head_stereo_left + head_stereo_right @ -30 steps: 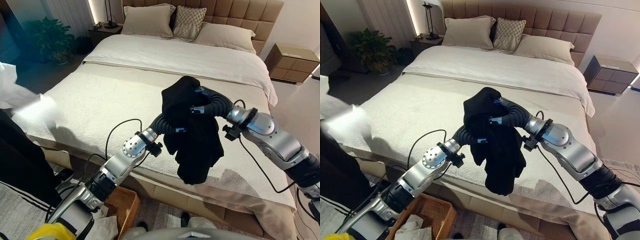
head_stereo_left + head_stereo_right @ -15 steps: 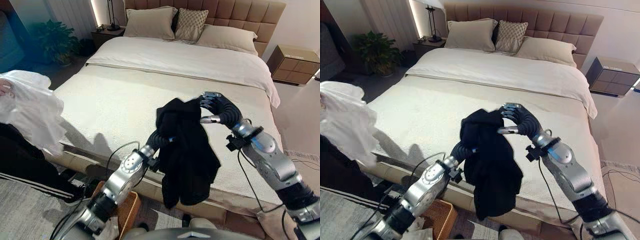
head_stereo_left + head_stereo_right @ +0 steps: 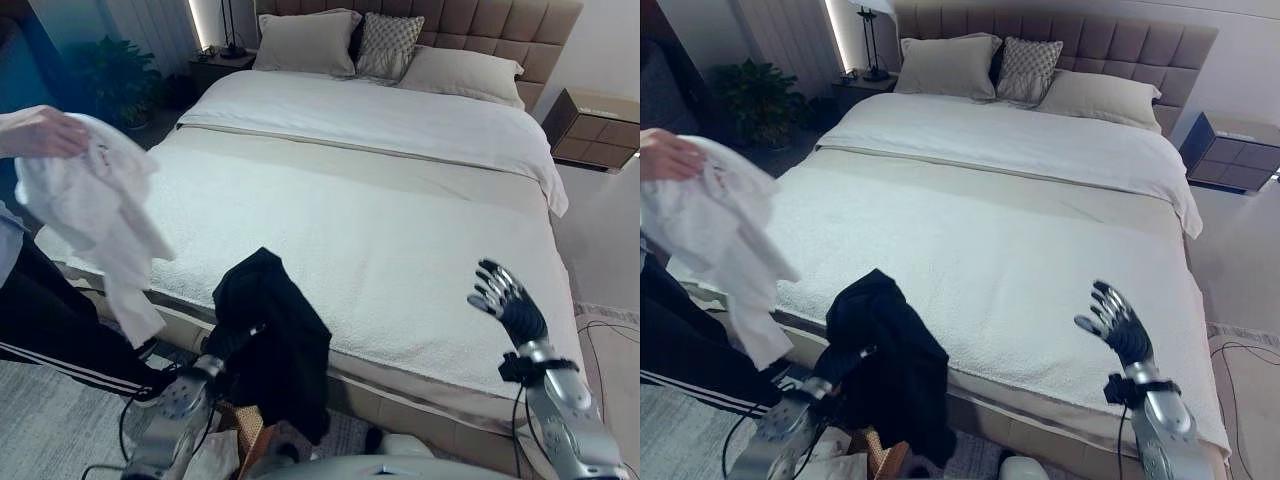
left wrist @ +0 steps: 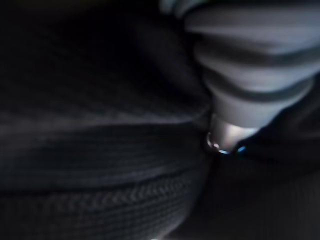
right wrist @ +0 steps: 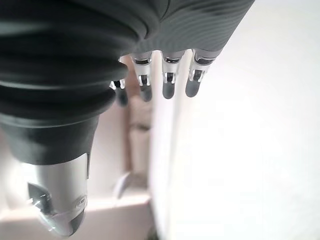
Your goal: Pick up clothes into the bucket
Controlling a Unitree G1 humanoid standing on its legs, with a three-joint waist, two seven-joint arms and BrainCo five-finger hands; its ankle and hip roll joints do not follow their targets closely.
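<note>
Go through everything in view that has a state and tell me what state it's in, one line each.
Black garment: gripped in the left hand, hanging above the basket.
Left hand: closed on the black garment, thumb visible.
Right hand: open, raised over the bed edge, holding nothing.
Wicker basket: on the floor beside the bed, white cloth inside.
White garment: held up by a person's hand.
Bed: made, cover smooth.
</note>
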